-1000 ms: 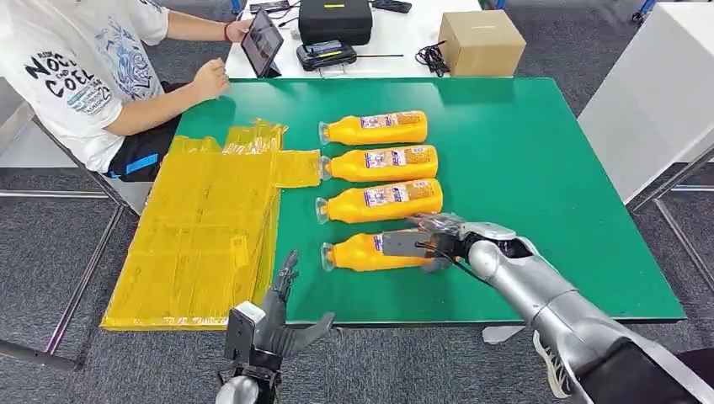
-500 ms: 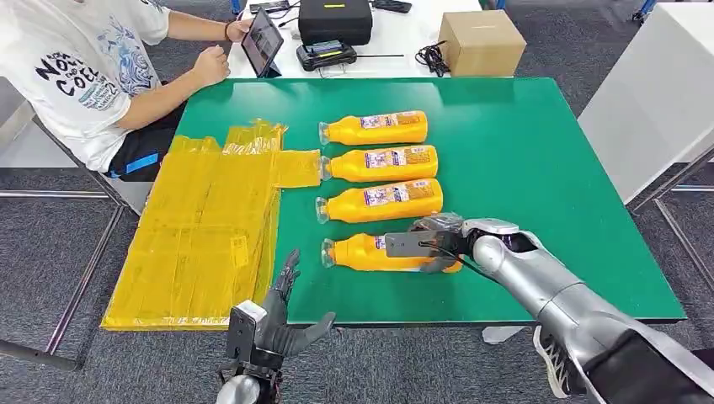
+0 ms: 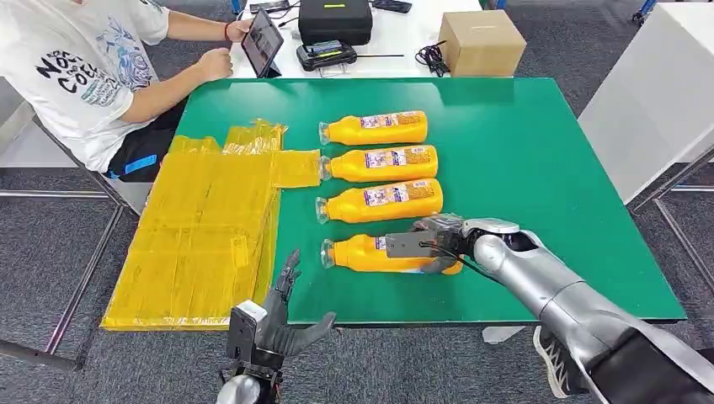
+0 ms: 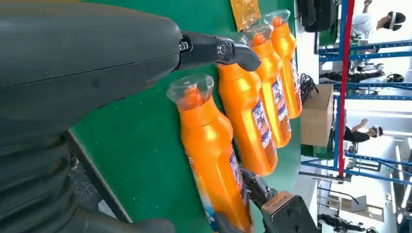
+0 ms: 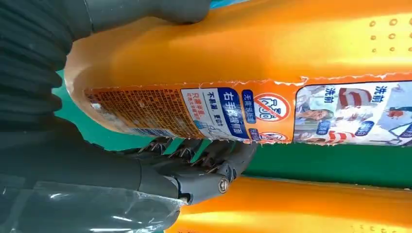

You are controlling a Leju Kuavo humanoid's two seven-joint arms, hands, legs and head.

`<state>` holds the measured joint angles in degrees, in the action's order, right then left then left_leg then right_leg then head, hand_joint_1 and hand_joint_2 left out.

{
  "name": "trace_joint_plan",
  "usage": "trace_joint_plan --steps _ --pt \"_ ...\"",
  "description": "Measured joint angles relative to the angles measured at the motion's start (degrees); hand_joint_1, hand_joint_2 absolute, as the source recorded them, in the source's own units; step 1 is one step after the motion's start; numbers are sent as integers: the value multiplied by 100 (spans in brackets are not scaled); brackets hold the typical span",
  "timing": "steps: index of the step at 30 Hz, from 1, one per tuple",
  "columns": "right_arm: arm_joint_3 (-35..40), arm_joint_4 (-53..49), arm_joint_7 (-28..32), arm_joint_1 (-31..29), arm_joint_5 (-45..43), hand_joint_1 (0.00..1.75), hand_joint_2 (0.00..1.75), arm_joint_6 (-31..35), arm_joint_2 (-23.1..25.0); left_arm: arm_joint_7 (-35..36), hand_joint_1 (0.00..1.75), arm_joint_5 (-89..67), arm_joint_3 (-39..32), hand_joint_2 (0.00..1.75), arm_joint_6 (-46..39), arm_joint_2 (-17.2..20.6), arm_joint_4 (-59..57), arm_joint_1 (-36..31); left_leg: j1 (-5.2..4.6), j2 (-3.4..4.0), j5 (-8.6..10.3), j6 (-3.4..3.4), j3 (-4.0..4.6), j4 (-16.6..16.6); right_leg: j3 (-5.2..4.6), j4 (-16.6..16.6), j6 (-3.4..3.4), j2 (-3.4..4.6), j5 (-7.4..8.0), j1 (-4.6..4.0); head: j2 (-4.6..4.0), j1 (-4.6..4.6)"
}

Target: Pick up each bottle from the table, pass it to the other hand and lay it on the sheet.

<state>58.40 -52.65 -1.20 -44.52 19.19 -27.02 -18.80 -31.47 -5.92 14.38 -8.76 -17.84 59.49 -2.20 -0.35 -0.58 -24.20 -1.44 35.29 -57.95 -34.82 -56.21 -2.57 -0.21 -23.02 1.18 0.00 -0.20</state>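
The right hand (image 3: 434, 244) grips the bottle (image 3: 370, 252) nearest the tabletop's front edge — the left hand (image 3: 282, 316) hovers with fingers spread, holding nothing.

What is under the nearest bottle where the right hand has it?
The nearest bottle lies on the green table; the right hand wraps its base, fingers curling beneath. Contact under the hand is hidden.

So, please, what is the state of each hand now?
Left hand: open, holding nothing, just in front of the table edge.
Right hand: holds the nearest bottle, still lying on the table.

Four orange bottles (image 3: 375, 129), one yellow sheet (image 3: 202, 227), one cardboard box (image 3: 482, 42).
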Motion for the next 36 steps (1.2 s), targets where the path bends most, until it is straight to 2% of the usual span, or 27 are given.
trace_joint_plan --steps 3,8,10,11,13,15,18,20,22,25,30,36 --pt "28 0 0 -20 -64 147 175 -7 -4 0 0 9 4 175 0 0 -4 -1 0 0 0 0 0 0 0 0 0 0 0 0 0 0" --pt "131 0 15 -55 -299 166 175 -18 -31 0 0 48 46 175 -22 0 -24 -3 0 1 0 0 0 0 0 0 0 0 0 0 0 0" --pt "228 0 26 -88 -330 166 175 -28 -31 0 0 63 70 175 -39 0 -35 -4 0 2 0 0 0 0 0 0 0 0 0 0 0 0" --pt "271 2 31 -106 -343 157 175 -35 -28 2 0 70 83 175 -44 0 -42 -4 0 2 0 0 0 0 0 0 0 0 0 0 0 -2" --pt "395 11 41 -136 -371 175 175 -24 -24 11 0 98 131 175 -52 0 -48 -6 0 1 0 0 0 0 0 0 0 0 0 0 0 0" --pt "520 26 52 -155 -374 175 175 43 -7 35 0 120 153 175 -68 0 -55 -6 1 2 0 0 -1 0 0 0 0 0 0 -1 0 0" --pt "704 90 83 -176 -282 175 175 245 61 63 0 140 177 175 -76 0 -57 -7 1 10 -1 0 -6 0 3 0 0 2 0 -1 0 0" --pt "735 105 264 -93 -419 175 175 866 94 50 0 192 184 175 -183 0 -55 -4 2 9 -1 0 -17 0 8 1 1 4 0 -2 0 -2" --pt "392 -261 275 417 -422 175 175 2077 22 39 0 236 177 175 -302 7 29 69 3 -13 0 0 -11 0 13 2 0 -5 -1 -4 0 2" --pt "-551 -1179 168 1301 189 175 175 2836 6 55 0 210 140 175 -380 28 249 253 4 -28 -1 0 -3 0 11 0 -1 -13 -2 -5 0 0" --pt "-1874 -2233 290 2583 926 175 175 3025 220 81 0 98 111 175 -391 50 479 410 3 -32 -8 1 7 2 7 1 -16 -16 -14 -2 0 0" --pt "-2601 -2684 361 3161 1064 175 175 3064 450 92 0 63 66 175 -391 50 577 463 1 -30 -9 -2 7 2 5 2 -17 -14 -13 1 0 0"
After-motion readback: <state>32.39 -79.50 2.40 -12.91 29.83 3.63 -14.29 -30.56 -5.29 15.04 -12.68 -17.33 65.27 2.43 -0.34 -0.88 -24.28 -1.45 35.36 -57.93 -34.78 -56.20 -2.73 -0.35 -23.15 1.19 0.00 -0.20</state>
